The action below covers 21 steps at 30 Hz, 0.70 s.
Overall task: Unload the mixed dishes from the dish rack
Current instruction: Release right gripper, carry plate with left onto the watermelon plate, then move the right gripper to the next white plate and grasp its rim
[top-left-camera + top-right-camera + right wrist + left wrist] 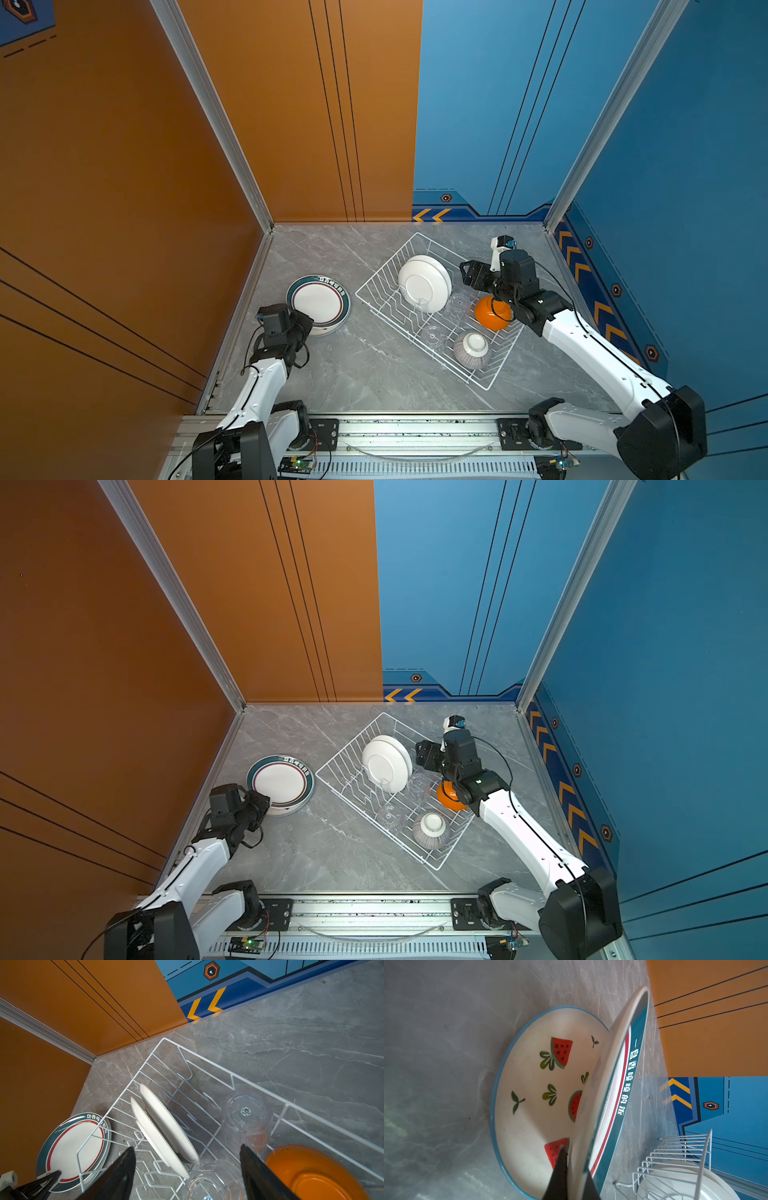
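Observation:
The dish rack stands at the centre right. It holds two upright white plates, clear tumblers, an orange bowl and a grey-striped bowl upside down. Left of the rack, my left gripper pinches the rim of the dark-ringed plate. That plate tilts over the watermelon plate, which lies flat. My right gripper hangs open over the rack, above a tumbler beside the white plates.
The grey marble table is walled by orange panels on the left and back and blue panels on the right. A metal rail with both arm bases runs along the front edge.

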{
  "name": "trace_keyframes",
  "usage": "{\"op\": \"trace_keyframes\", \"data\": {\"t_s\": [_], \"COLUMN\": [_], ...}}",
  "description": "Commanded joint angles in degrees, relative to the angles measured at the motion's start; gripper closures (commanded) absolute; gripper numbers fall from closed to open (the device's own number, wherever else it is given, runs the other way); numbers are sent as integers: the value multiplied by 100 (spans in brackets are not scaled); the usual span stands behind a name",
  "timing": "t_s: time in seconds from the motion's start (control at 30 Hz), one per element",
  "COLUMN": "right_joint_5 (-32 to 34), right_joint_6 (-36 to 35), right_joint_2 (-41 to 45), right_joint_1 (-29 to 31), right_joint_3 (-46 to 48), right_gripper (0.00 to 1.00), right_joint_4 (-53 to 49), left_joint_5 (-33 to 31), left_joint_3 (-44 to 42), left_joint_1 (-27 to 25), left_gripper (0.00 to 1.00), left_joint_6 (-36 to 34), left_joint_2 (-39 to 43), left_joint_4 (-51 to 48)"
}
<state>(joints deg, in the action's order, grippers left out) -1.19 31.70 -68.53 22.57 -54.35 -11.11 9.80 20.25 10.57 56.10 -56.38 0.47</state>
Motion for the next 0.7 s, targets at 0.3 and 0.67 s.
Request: {"op": "trace_keyframes", "data": {"t_s": [0.3,0.67], "right_joint_5": [150,-1372], "right_joint_6": [-45,-1031], "right_joint_2": [-97,-697], "right_joint_1": [110,121], "right_joint_3": [-48,-526], "right_gripper": [20,19], "right_joint_4": [-188,-905], "left_joint_5": [19,-4], "left_joint_3": [451,1079], "left_joint_1": [7,-299], "left_gripper": [2,2], "left_joint_6": [-518,-1373], "left_joint_2": [10,-83], "left_joint_4": [-675,-1950]}}
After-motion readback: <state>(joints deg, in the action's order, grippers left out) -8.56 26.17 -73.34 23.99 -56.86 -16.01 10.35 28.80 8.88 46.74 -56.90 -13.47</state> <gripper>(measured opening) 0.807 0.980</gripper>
